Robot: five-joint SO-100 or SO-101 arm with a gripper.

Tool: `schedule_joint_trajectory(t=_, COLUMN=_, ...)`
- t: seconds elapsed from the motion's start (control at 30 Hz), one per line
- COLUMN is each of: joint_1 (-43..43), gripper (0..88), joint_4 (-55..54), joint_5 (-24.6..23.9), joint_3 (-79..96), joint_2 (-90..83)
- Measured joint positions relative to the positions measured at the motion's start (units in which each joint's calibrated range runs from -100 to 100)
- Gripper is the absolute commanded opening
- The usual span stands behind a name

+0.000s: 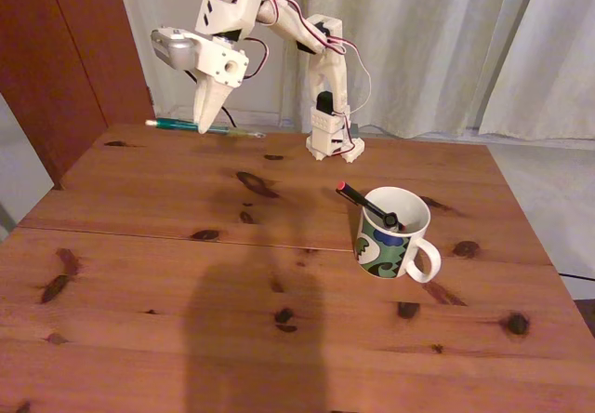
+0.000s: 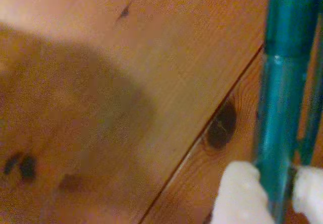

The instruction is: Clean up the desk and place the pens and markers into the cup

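My gripper (image 1: 206, 125) hangs above the far left part of the desk (image 1: 186, 273), shut on a teal-green pen (image 1: 191, 127) held level in the air. In the wrist view the teal-green pen (image 2: 280, 93) runs up the right side, clamped between my white fingertips (image 2: 237, 193) at the bottom. The cup (image 1: 395, 236), a white mug with a green and dark-blue pattern, stands right of centre with its handle toward the front right. A black pen with a red tip (image 1: 365, 203) leans out of it to the left.
The arm's white base (image 1: 333, 139) is fixed at the far edge of the desk, in front of pale curtains. A dark wooden panel (image 1: 65, 50) stands at the back left. A shadow falls over the near middle of the wood.
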Motion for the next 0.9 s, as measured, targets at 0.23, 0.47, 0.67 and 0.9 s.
schedule_joint_trajectory(t=0.23, joint_1=0.1, gripper=0.6, joint_4=-0.2, joint_5=-0.1, joint_3=2.0, joint_2=-5.3)
schedule_joint_trajectory(t=0.47, joint_1=-1.7, gripper=0.6, joint_4=-0.9, joint_5=0.4, joint_3=8.1, joint_2=-10.5)
schedule_joint_trajectory(t=0.67, joint_1=-2.9, gripper=0.6, joint_4=-7.4, joint_5=0.4, joint_3=18.6, joint_2=-14.7)
schedule_joint_trajectory(t=0.9, joint_1=-2.9, gripper=0.6, joint_4=-18.9, joint_5=0.5, joint_3=35.6, joint_2=-21.4)
